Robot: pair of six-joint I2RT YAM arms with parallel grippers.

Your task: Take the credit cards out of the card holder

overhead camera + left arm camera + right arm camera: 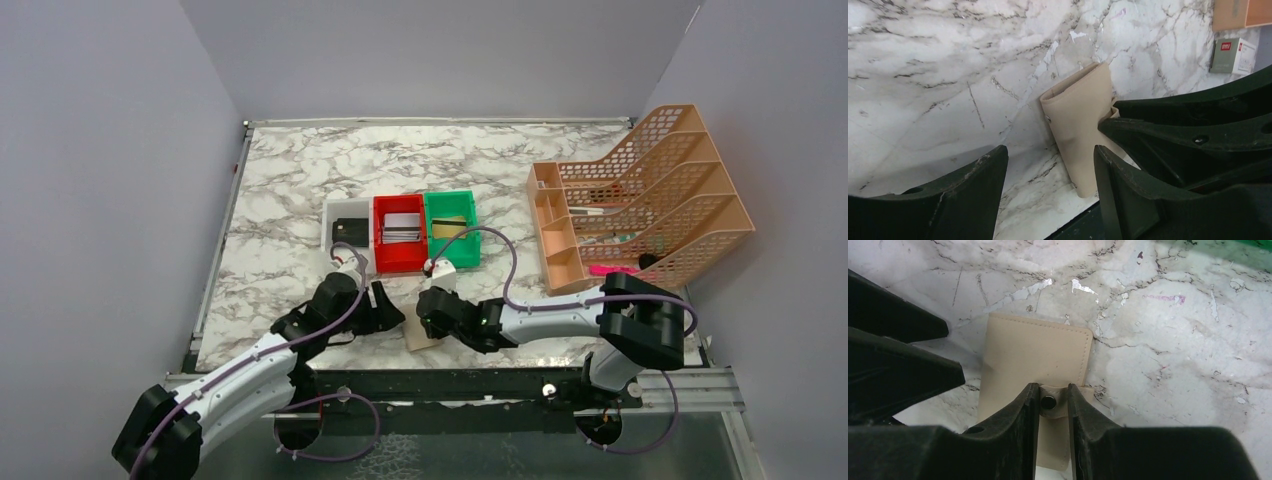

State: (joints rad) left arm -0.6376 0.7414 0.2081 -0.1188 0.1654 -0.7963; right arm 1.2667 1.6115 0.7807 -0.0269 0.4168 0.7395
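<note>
The tan card holder [422, 336] [1079, 117] [1035, 352] lies folded shut on the marble at the table's near edge. Its snap tab [1049, 402] stands up between the fingers of my right gripper [432, 308] [1053, 388], and both jaws press against the tab's sides. My left gripper [384, 304] [1049, 151] is open just left of the holder. Its right finger [1118, 185] overlaps the holder's near corner, and its left finger is over bare marble. The credit cards are hidden inside the closed holder.
Behind the holder stand a grey tray with a black wallet-like item [349, 231], a red bin [399, 260] with pale flat cards, and a green bin [452, 243]. An orange file rack [640, 200] fills the right. A white box with a red mark [1232, 55] lies nearby.
</note>
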